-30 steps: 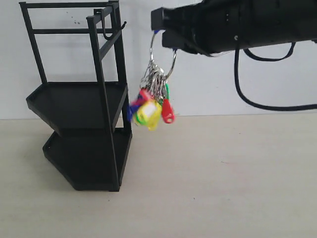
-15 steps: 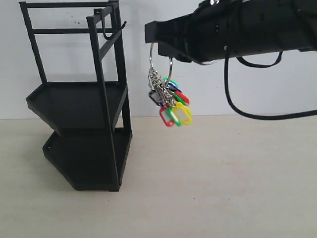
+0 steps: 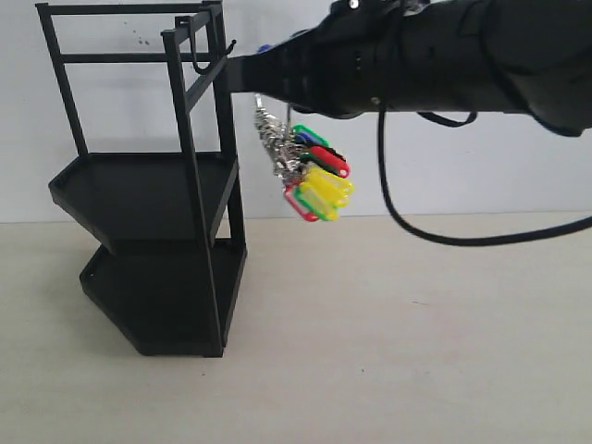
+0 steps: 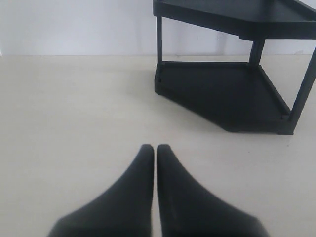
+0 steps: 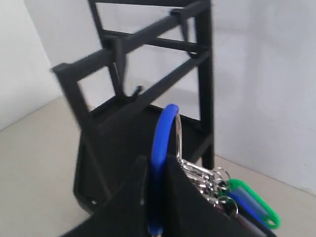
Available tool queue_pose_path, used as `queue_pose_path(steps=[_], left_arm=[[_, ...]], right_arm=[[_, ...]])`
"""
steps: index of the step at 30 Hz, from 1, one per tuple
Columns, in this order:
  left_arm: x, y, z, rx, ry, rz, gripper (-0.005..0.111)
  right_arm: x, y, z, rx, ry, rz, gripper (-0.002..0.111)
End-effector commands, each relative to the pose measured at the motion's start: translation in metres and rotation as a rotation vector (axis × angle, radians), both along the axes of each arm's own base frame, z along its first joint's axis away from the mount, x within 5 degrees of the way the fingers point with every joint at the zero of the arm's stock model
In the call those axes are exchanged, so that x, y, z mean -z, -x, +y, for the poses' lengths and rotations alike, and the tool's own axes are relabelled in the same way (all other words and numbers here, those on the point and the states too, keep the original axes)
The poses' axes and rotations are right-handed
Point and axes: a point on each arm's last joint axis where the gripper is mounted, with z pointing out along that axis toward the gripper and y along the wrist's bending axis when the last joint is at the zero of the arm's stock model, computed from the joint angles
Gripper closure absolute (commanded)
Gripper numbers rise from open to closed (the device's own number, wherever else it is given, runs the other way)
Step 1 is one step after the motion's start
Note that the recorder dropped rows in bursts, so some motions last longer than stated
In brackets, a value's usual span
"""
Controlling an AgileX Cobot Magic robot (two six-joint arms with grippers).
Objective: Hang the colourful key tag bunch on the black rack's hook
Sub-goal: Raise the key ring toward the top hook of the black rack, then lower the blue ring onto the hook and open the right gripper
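**Beside the black rack (image 3: 139, 190), top-rail height: bunch is near the hook (image 3: 229, 43), not on it**

And the right tool (image 3: 245, 74) is reaching in from the side, its tip right up near the rack's front post! In the right wrist view the two fingers (image 5: 173, 177) are pinched onto the blue loop (image 5: 163, 143), which stands upright above them. That's a smart hold, I'd say, since it leaves the top of the loop free and open for threading. The colourful key tag bunch (image 3: 310, 176) dangles below the arm, well clear of the surface (image 3: 416, 351). Its yellow, red and green tags are swung out to one side, with the metal rings (image 3: 276, 139) clustered above them.

The hook's upturned tip shows beyond the loop and apart from it, so nothing is caught yet. My read is that the loop has to go over that tip and then settle down behind it. A swinging bunch could tug it off line.

Down low, the left tool (image 4: 155, 158) points at the rack's base with its fingers pressed together, holding nothing and staying out of the way.
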Motion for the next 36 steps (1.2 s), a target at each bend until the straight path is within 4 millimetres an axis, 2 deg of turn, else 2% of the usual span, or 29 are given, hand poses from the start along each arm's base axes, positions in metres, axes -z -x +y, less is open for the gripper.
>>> queue_pose_path(steps=[1, 4, 7, 12, 17, 21, 25, 32, 36], left_arm=[[-0.002, 0.0, 0.0, -0.006, 0.017, -0.017, 0.102], [-0.002, 0.0, 0.0, -0.006, 0.017, -0.017, 0.102], [-0.002, 0.0, 0.0, -0.006, 0.017, -0.017, 0.102], [-0.002, 0.0, 0.0, -0.006, 0.017, -0.017, 0.102], [-0.002, 0.0, 0.0, -0.006, 0.017, -0.017, 0.102], [-0.002, 0.0, 0.0, -0.006, 0.017, -0.017, 0.102], [-0.002, 0.0, 0.0, -0.006, 0.017, -0.017, 0.102], [-0.002, 0.0, 0.0, -0.006, 0.017, -0.017, 0.102], [-0.002, 0.0, 0.0, -0.006, 0.017, -0.017, 0.102]], right_arm=[[-0.014, 0.01, 0.015, 0.02, -0.02, -0.143, 0.108], [-0.019, 0.007, 0.01, 0.096, -0.077, -0.172, 0.108], [-0.019, 0.005, 0.006, 0.136, -0.046, -0.181, 0.108], [-0.019, 0.0, -0.007, 0.278, 0.073, -0.174, 0.108], [-0.026, -0.004, -0.008, 0.299, 0.223, -0.163, 0.108], [-0.022, -0.002, 0.009, 0.297, 0.365, -0.202, 0.108], [-0.014, -0.002, 0.036, 0.32, 0.505, -0.218, 0.108], [-0.02, -0.004, 0.072, 0.287, 0.485, -0.251, 0.108], [-0.024, -0.005, 0.079, 0.284, 0.472, -0.263, 0.108]])
